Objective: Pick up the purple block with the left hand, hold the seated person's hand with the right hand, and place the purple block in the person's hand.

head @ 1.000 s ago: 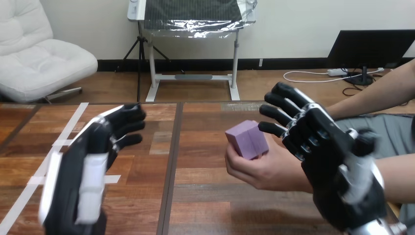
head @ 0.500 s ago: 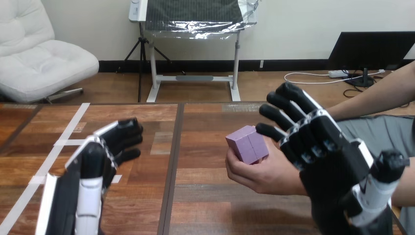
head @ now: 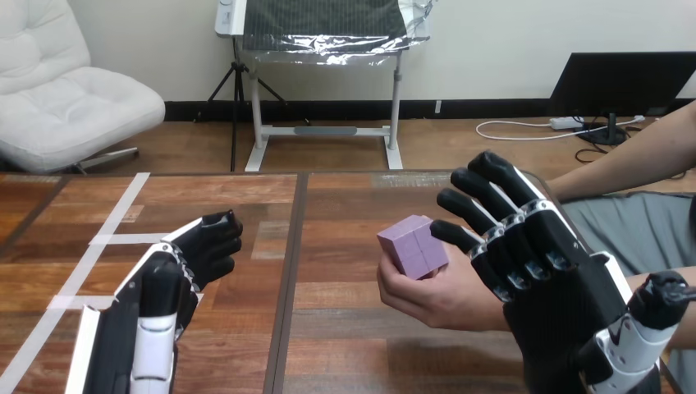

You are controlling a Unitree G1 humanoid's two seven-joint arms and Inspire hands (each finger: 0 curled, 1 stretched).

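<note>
Nearest, at the near left, the left hand (head: 160, 300) is hovering over the table (head: 328, 345) with its fingers loosely bent and nothing in them, so the picking up and carrying are looking finished. At the near right, the right hand (head: 558, 300) is standing with its fingers straight and spread, reaching toward the far left alongside the back of the person's hand (head: 447, 291). Those fingers are not curling round it, and I cannot tell whether they are touching it. Just beyond, near the table's middle, the person's hand is cupping palm-up and closing its own fingers under the purple block (head: 413, 245). The block is sitting tilted in that hand, well apart from the left hand and just beside the right hand's fingertips. Judging by this, 2 of the 3 parts are reading as done, since the block is lying where the task wants it. The right hand's hold is not showing as a real grip, and what is remaining seems to be only drawing both arms back.
</note>
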